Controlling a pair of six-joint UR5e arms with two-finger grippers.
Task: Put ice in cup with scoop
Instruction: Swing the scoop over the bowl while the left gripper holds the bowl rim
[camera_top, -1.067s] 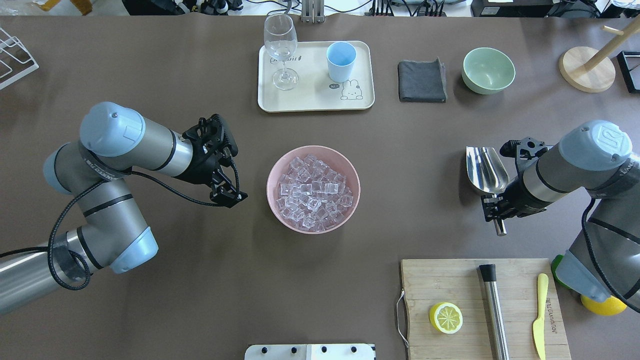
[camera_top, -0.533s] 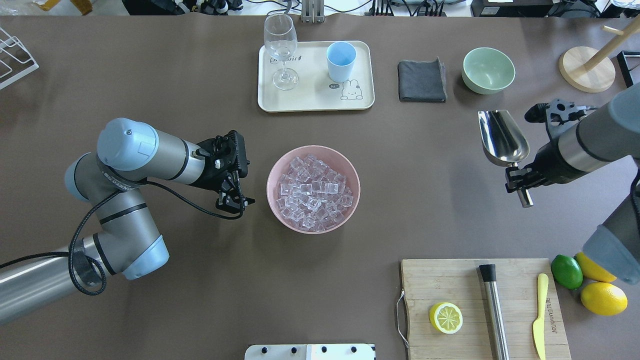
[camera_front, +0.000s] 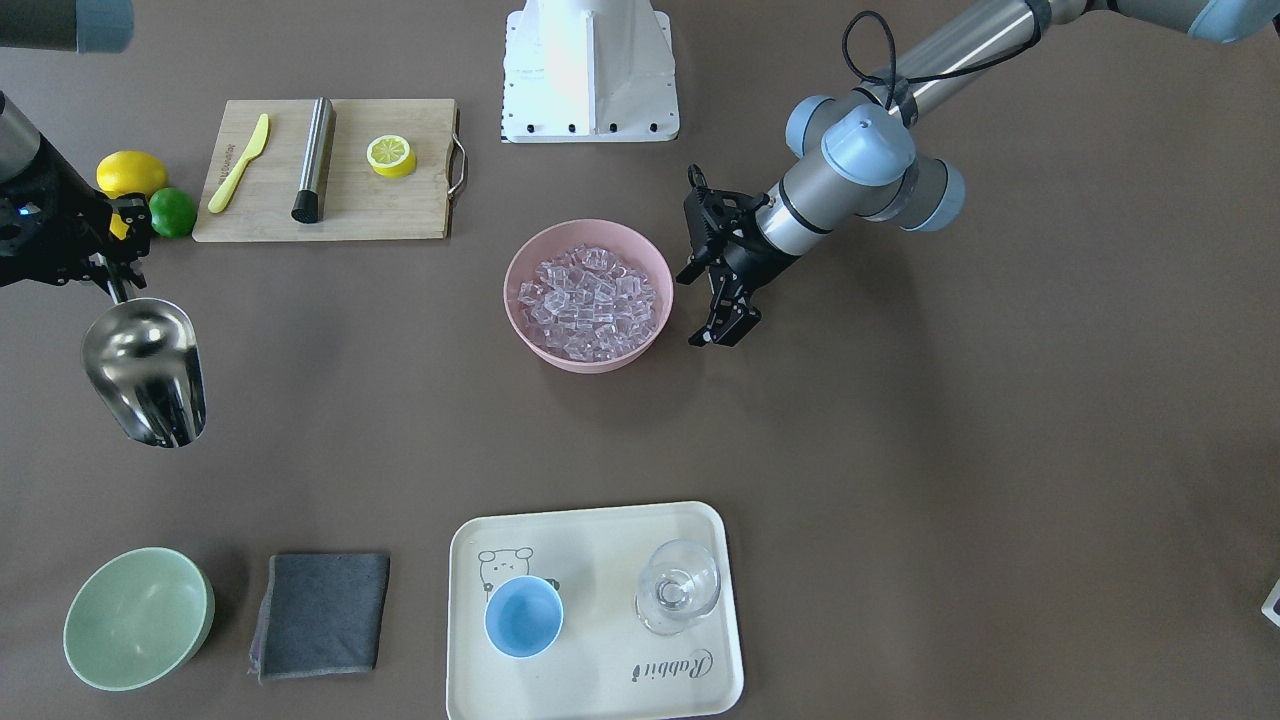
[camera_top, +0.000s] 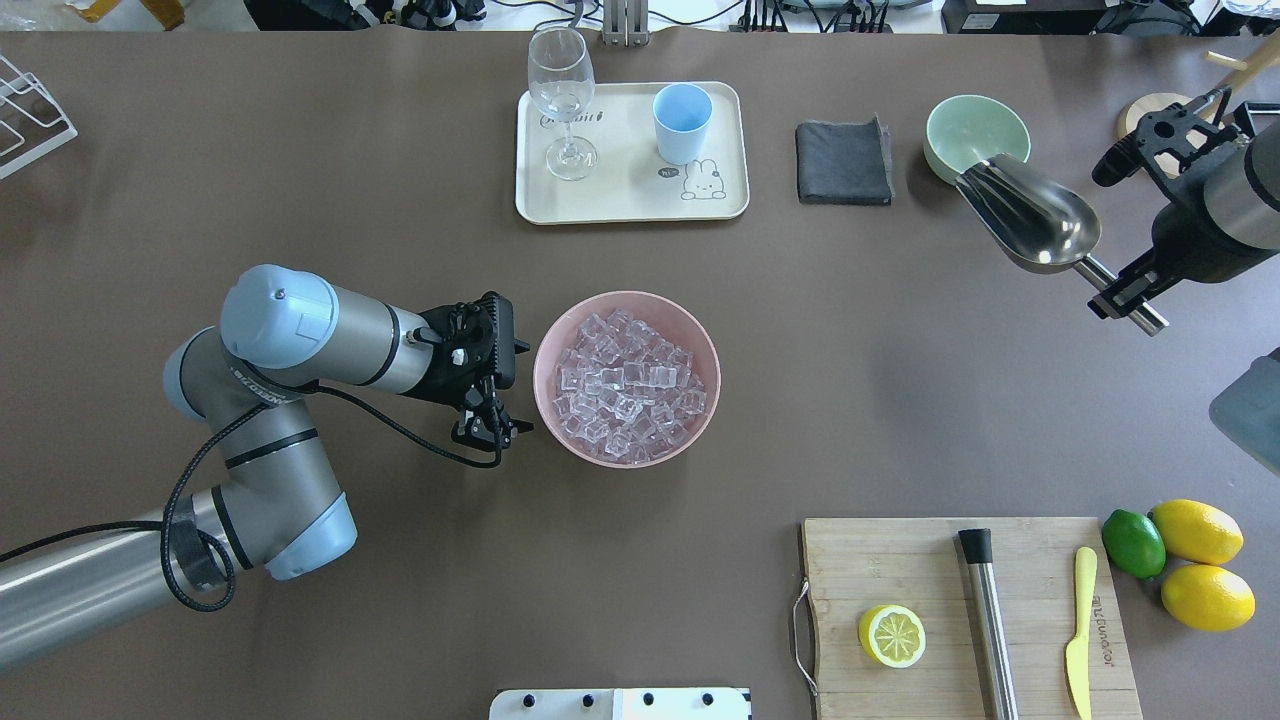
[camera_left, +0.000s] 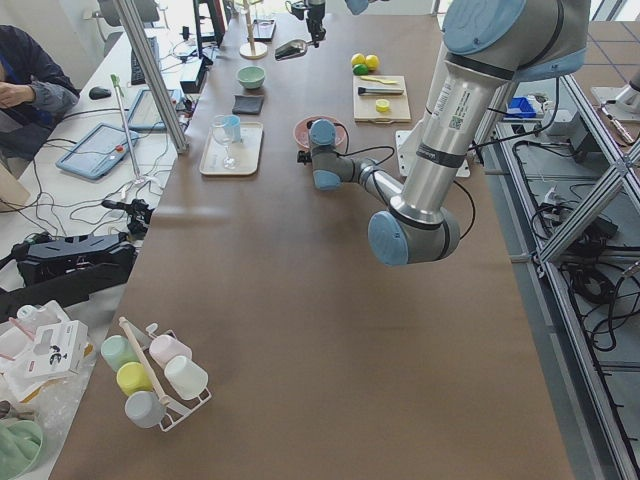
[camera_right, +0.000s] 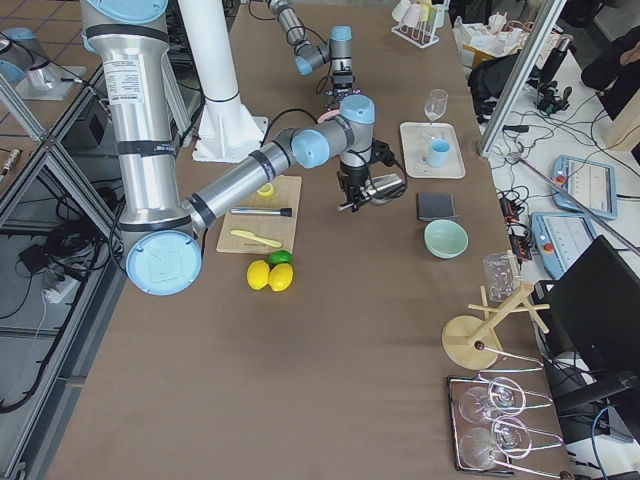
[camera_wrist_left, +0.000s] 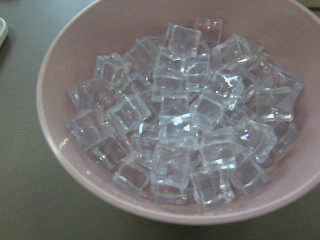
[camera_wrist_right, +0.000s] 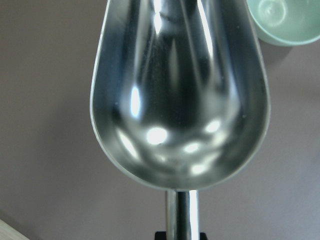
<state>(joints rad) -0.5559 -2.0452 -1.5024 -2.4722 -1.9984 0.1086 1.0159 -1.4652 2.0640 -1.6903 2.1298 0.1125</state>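
The ice (camera_top: 625, 385) is heaped in a pink bowl (camera_top: 545, 345) at the table's middle; it fills the left wrist view (camera_wrist_left: 185, 125). The light-blue cup (camera_top: 682, 122) stands empty on a cream tray (camera_top: 630, 205) at the back, but at the near edge in the front view (camera_front: 523, 616). My right gripper (camera_top: 1125, 300) is shut on the handle of the steel scoop (camera_top: 1030, 215), held in the air at the far right, trough empty (camera_wrist_right: 180, 90). My left gripper (camera_top: 490, 430) hangs just left of the pink bowl, apparently open and empty.
A wine glass (camera_top: 560, 90) shares the tray. A grey cloth (camera_top: 843, 162) and a pale green bowl (camera_top: 975, 135) lie right of it, close to the scoop's tip. A cutting board (camera_top: 900, 560) with a steel rod (camera_top: 988, 620), lemon half and knife sits front right.
My right arm has lifted the scoop off the table and carried it back and right, near the green bowl. My left gripper has moved right, up to the pink bowl's side.
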